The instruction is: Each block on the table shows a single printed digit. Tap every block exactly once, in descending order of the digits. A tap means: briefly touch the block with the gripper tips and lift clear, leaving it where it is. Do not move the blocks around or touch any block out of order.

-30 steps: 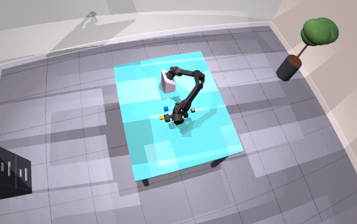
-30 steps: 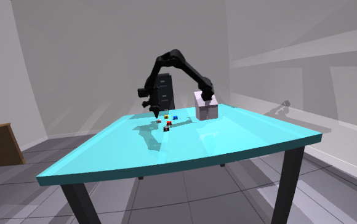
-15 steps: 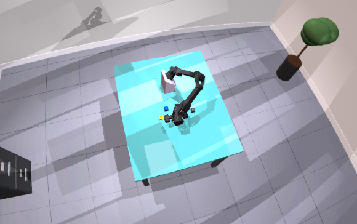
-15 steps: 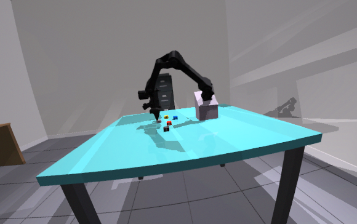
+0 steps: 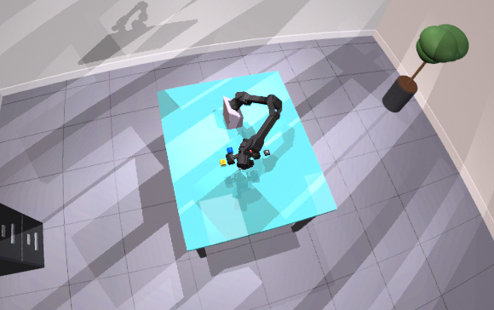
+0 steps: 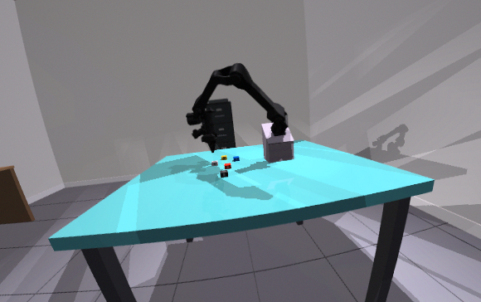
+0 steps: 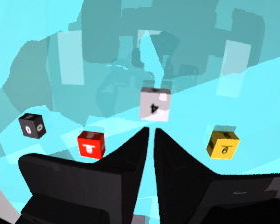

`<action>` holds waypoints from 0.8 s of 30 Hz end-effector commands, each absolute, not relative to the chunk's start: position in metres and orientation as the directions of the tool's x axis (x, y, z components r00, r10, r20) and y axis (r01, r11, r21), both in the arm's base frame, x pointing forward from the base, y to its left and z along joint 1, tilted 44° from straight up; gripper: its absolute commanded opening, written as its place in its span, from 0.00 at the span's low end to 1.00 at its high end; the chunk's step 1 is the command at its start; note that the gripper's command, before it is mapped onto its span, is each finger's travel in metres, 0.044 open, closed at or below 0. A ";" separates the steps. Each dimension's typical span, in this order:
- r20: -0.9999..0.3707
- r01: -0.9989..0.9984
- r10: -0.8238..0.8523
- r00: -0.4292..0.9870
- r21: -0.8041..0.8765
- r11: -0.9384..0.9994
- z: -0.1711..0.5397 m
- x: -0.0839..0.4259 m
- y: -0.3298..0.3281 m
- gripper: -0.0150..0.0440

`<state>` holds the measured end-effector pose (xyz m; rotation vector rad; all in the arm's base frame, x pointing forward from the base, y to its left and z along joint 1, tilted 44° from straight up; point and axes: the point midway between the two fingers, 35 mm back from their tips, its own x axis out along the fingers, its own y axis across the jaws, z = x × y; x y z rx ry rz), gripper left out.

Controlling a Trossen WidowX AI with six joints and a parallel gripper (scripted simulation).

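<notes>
My gripper (image 6: 212,151) (image 7: 151,132) is shut with nothing between its tips, above the table near the white block. The white block (image 6: 215,163) (image 7: 154,106) shows an upside-down 4, just beyond the tips in the wrist view. The red block (image 6: 227,166) (image 7: 91,145) lies left of the tips there, the yellow block (image 5: 223,162) (image 6: 224,158) (image 7: 223,145) right; both show underlined digits too blurred to read surely. The black block (image 5: 267,152) (image 6: 224,174) (image 7: 32,126) at far left shows 0. The blue block (image 5: 230,150) (image 6: 236,158) is not visible in the wrist view; its digit is unreadable.
The blocks lie spread on the turquoise table (image 5: 210,226) (image 6: 325,187). A pale pink box (image 5: 232,120) (image 6: 279,151) stands under the arm's base. The arm hides part of the block area in the top view.
</notes>
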<state>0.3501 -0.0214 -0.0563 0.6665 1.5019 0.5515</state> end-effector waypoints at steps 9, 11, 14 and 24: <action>-0.729 0.060 0.682 0.050 0.684 0.727 -0.026 0.323 -0.073 0.29; -0.731 0.062 0.680 0.050 0.682 0.729 -0.033 0.297 -0.080 0.29; -0.731 0.063 0.681 0.047 0.683 0.728 -0.042 0.256 -0.085 0.29; -0.728 0.062 0.684 0.046 0.686 0.725 -0.059 0.225 -0.075 0.29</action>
